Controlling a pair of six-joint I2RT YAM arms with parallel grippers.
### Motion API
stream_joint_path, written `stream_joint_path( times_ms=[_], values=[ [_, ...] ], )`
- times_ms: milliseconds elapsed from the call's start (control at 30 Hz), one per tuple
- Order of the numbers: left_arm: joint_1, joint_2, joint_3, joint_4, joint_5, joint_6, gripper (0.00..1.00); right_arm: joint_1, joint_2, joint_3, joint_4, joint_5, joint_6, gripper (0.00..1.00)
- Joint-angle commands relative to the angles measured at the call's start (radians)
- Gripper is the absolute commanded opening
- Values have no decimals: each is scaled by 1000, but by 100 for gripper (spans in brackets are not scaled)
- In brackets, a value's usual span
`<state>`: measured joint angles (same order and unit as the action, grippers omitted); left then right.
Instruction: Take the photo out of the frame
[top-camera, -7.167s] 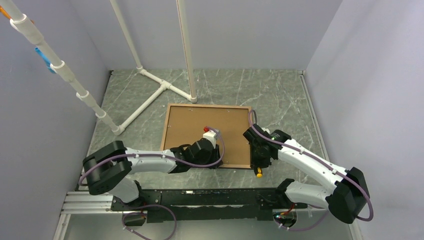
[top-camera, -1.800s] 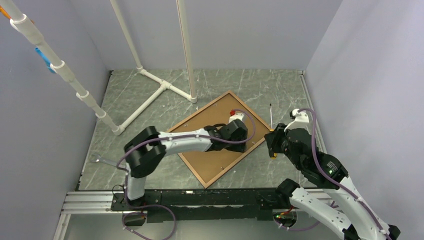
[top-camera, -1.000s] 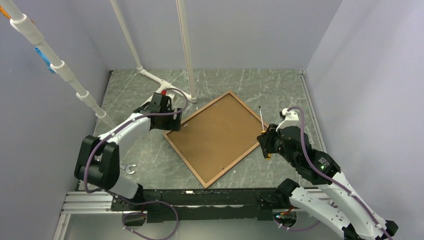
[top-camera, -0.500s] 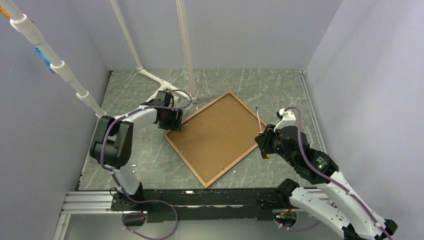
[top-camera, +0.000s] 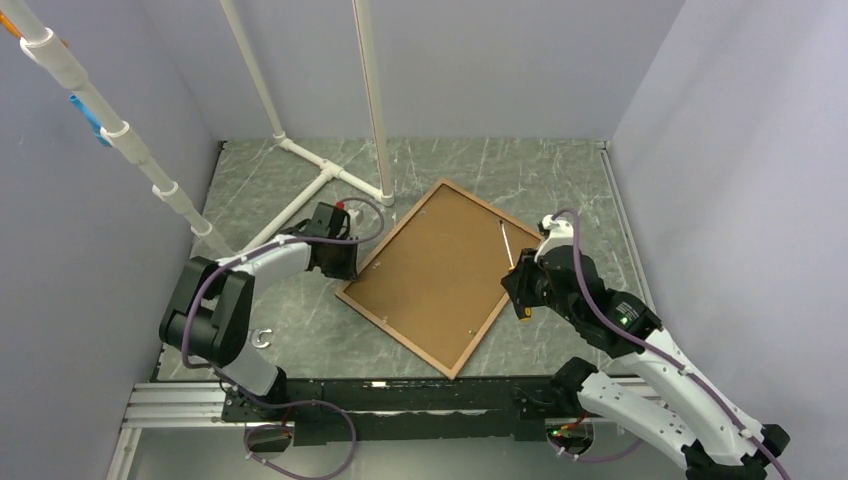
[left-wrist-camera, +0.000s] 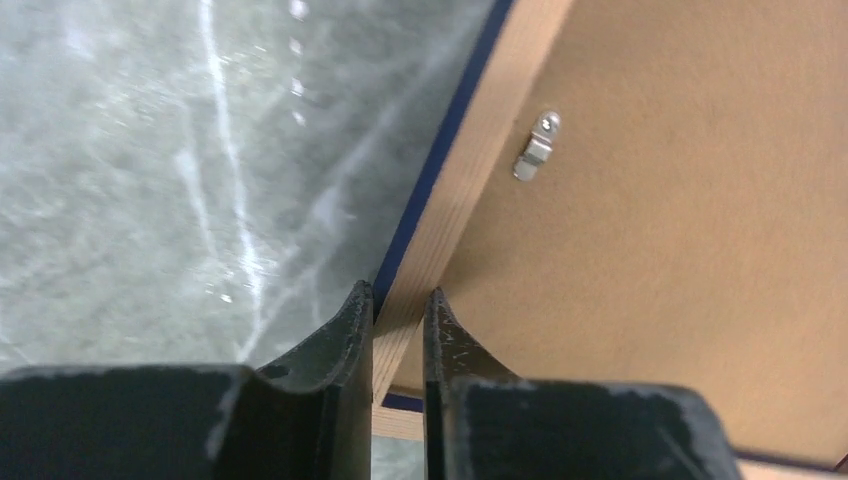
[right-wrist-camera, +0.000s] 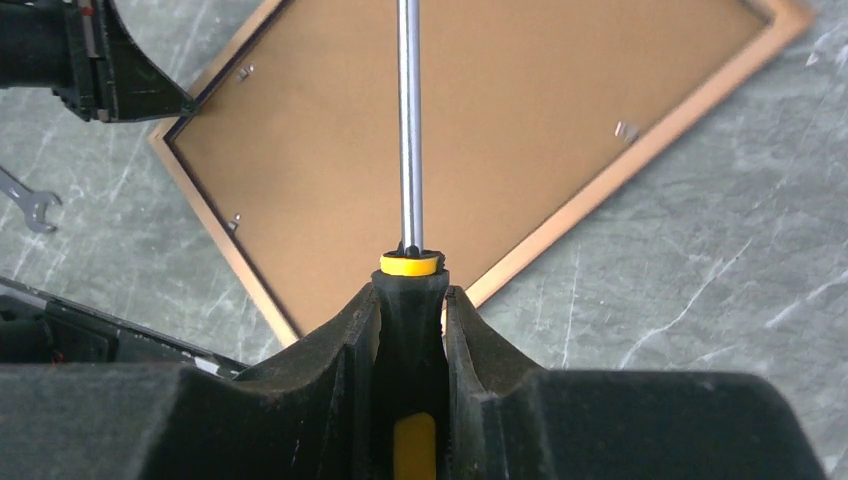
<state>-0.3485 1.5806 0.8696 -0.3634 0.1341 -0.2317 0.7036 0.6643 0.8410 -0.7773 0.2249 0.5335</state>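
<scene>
While the frame lies face down and skewed near the middle of the grey marbled table, its brown backing board faces up and the photo cannot be seen. The left gripper reaches in from the left and is pinched narrow on the frame's wooden rim close to its left corner. One finger sits on the outside by the dark blue edge and the other on the inside over the board. A small metal clip sits on the board just beside the rim, a little beyond those fingers. The right gripper is clamped on the black and yellow handle of a screwdriver. Its bare steel shaft points out over the right part of the board, and whether the tip touches the board cannot be told. A small wrench lies on the table by the left arm, well apart from the frame. The foot of a white pipe stand rests on the table behind the left gripper, near the frame but not touching it
</scene>
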Motion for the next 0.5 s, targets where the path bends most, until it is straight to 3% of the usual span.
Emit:
stream_joint_path(
  times_ms=[0, 67, 267, 467],
  values=[
    [-55, -32, -39, -28, -78, -162, 9, 2, 65, -9, -2, -36, 51, 0],
    [-79, -34, -49, -60, -128, -234, 0, 1, 115, -10, -34, -55, 66, 0],
    [-184, -81, -129, -45, -204, -367, 0, 3, 201, 7, -117, -33, 106, 0],
    [-250, -149, -195, -2, -169, -391, 0, -19, 274, 17, -166, -6, 119, 0]
  ],
)
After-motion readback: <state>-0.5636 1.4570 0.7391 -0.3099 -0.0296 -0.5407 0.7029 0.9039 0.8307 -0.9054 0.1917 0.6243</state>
